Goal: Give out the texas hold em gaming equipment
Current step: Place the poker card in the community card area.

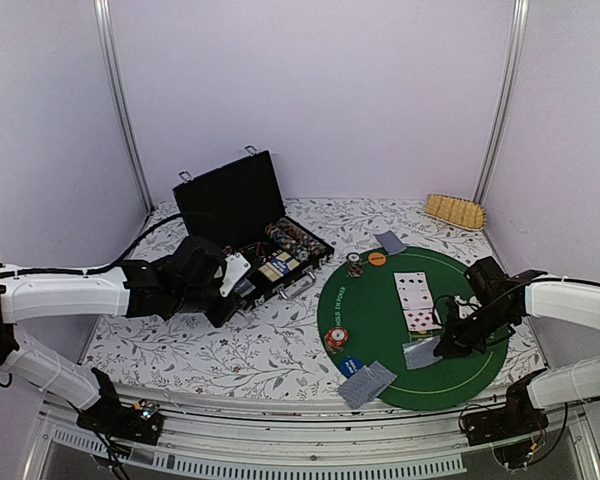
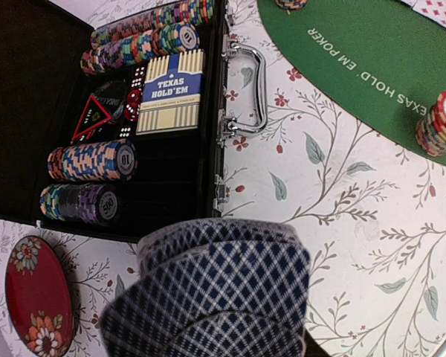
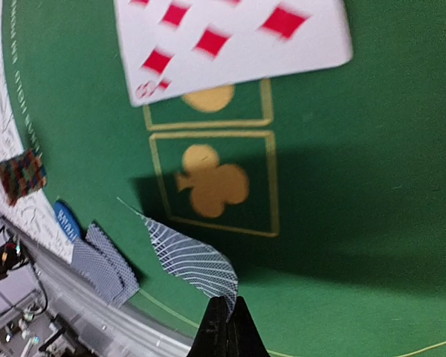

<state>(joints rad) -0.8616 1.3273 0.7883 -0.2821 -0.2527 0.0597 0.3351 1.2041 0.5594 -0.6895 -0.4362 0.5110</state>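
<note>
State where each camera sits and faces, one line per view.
Top external: above and behind the bases, facing forward and down at the table; left arm and right arm show.
Left wrist: on the left arm, facing the open case; a fan of cards hides the left end effector.
Right wrist: on the right arm, facing down at the green mat; the right end effector pinches a grey-backed card.
Shared: all three show the red chip stack.
</note>
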